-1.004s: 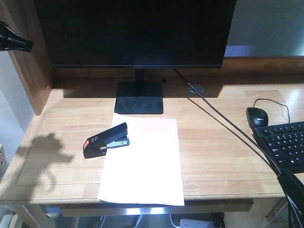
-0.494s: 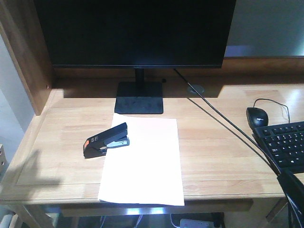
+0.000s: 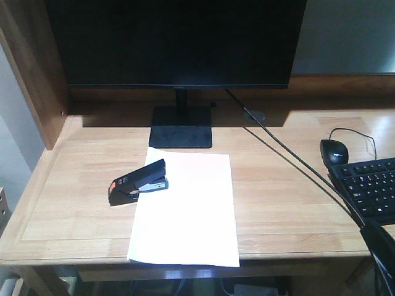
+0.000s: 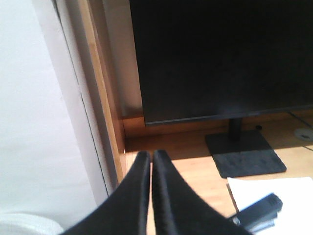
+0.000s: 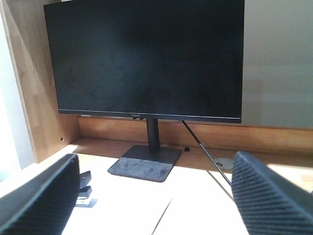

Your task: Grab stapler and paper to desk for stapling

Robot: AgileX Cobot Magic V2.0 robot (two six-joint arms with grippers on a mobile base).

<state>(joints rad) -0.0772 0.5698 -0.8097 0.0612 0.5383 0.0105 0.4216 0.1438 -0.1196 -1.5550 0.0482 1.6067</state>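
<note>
The white paper (image 3: 185,206) lies flat on the wooden desk (image 3: 284,197), in front of the monitor base. The black stapler (image 3: 139,181), orange at its rear, rests across the paper's left edge with its jaw end on the sheet. My left gripper (image 4: 150,157) is shut and empty, high beside the desk's left side panel; the stapler (image 4: 259,210) and paper (image 4: 283,193) show at that view's lower right. My right gripper (image 5: 155,157) hangs open out of the front view, the stapler (image 5: 84,188) showing past its left finger. Neither arm shows in the front view.
A large black monitor (image 3: 176,43) on a flat base (image 3: 182,126) stands at the back. A mouse (image 3: 334,150) and keyboard (image 3: 369,188) lie at the right, and a black cable (image 3: 290,154) runs across the desk. A wooden side panel (image 3: 34,80) walls the left.
My left gripper has left the top-left corner of the front view, and its shadow on the desk's left side has gone. Stapler and paper have not moved.
</note>
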